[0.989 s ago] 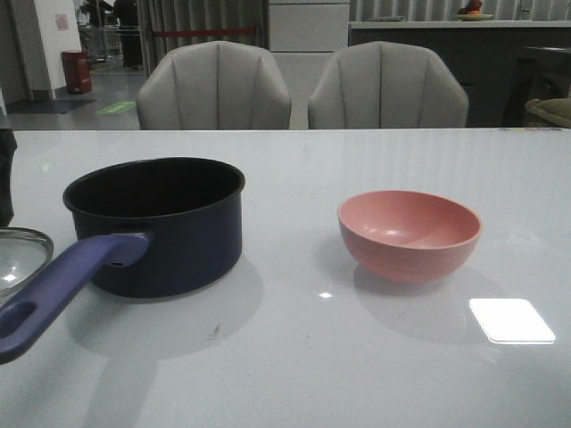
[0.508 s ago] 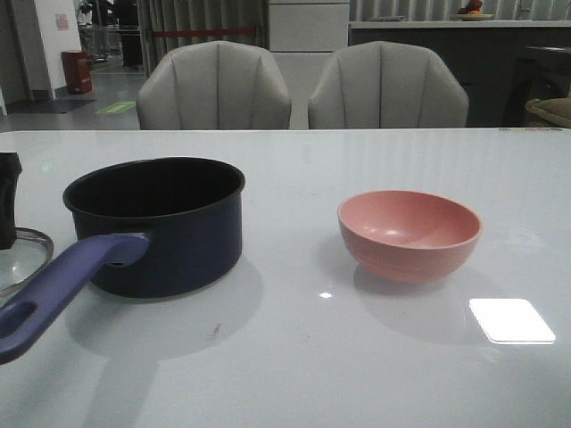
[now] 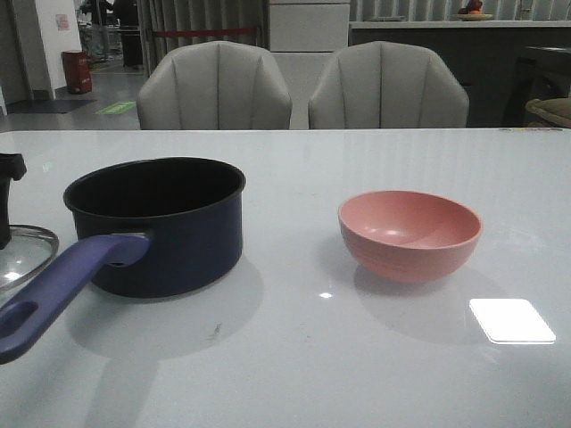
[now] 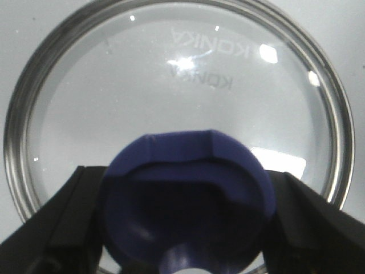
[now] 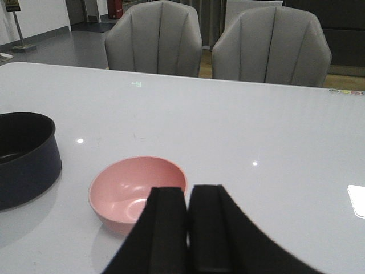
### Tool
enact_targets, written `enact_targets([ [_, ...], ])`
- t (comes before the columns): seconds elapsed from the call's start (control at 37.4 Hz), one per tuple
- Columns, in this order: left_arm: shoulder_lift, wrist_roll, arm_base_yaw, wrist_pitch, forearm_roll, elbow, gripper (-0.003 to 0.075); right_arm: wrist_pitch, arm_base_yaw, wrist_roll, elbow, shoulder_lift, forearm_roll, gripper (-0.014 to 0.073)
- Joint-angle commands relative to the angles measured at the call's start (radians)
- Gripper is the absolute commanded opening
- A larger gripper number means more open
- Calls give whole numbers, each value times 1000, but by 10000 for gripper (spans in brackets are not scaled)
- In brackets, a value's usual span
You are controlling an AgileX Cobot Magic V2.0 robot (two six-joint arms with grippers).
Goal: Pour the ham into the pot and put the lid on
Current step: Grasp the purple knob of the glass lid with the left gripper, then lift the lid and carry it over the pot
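The clear glass lid (image 4: 171,85) with a blue-purple knob (image 4: 188,154) sits at the table's left edge (image 3: 22,254), left of the pot's handle. My left gripper (image 4: 185,182) grips the knob from both sides; in the front view only a dark part of it (image 3: 9,201) shows. The dark navy pot (image 3: 169,223) stands left of centre, its purple-blue handle (image 3: 62,285) pointing to the front left. It also shows in the right wrist view (image 5: 25,160). My right gripper (image 5: 188,197) is shut and empty, short of the pink bowl (image 5: 134,191). The ham is out of view.
The pink bowl (image 3: 409,234) stands right of centre and looks empty. A bright patch of reflected light (image 3: 511,320) lies on the white table in front of it. Two grey chairs (image 3: 214,85) stand behind the table's far edge.
The lid and my left gripper have shifted a little to the right, toward the pot's handle. Pot and bowl have not moved.
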Motion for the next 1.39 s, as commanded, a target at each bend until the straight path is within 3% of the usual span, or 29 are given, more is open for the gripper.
enact_targets([
  [0.0, -55, 0, 2, 14, -8, -53, 249, -75, 0, -8, -27, 6, 1, 156],
  [0.67, -257, 53, -13, 32, -10, -179, 248, -75, 0, -8, -27, 6, 1, 156],
  [0.96, -274, 114, -193, 40, -12, -200, 248, -75, 0, -8, -27, 6, 1, 156],
  [1.15, -274, 116, -331, -29, -12, -200, 248, -75, 0, -8, -27, 6, 1, 156],
  [1.36, -232, 126, -406, -25, -12, -241, 248, -75, 0, -8, -27, 6, 1, 156],
])
